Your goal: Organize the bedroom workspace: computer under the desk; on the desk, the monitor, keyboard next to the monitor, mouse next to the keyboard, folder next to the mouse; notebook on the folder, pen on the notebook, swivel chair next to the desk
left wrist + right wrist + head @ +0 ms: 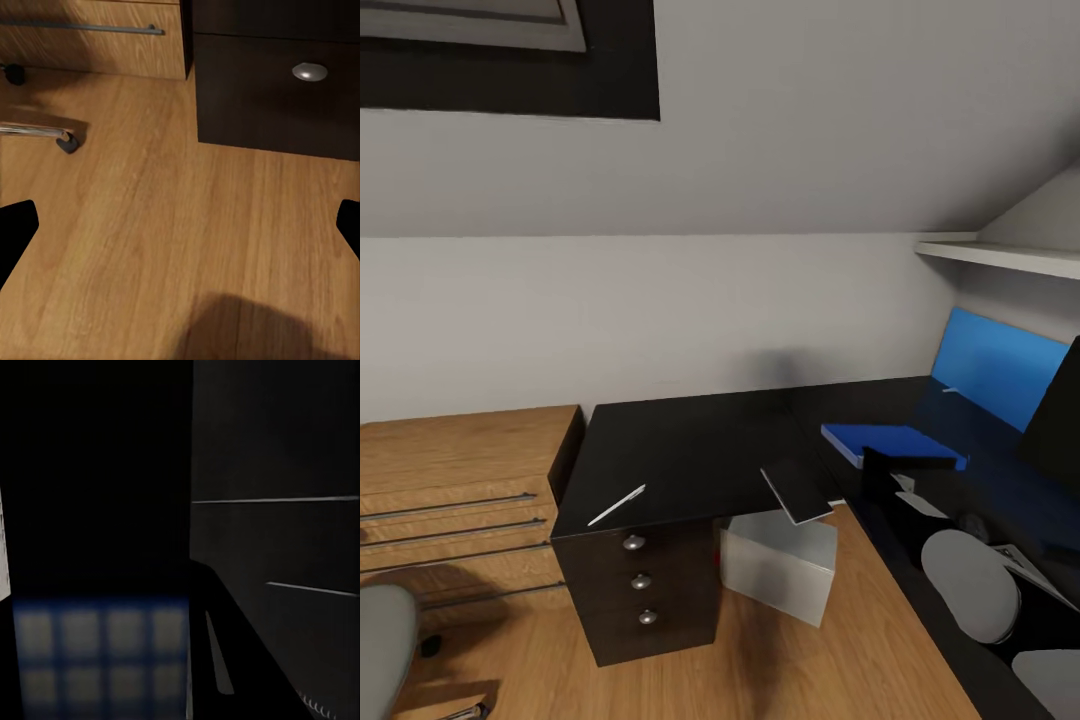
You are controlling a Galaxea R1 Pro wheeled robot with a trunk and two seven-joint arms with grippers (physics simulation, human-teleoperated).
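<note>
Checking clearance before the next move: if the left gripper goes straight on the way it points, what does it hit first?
Likely the wood plank floor: the left gripper, fingers wide apart, looks down onto bare planks. The desk's drawer unit and a chair caster sit off that line.

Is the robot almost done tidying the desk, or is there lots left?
Partly done. The blue folder already lies on the black desk, and the computer sits under it. The notebook hangs over the desk edge, not on the folder, and the pen lies apart near the drawers. Part of the swivel chair shows at the edge. Stacking them is left; nothing looks held.
</note>
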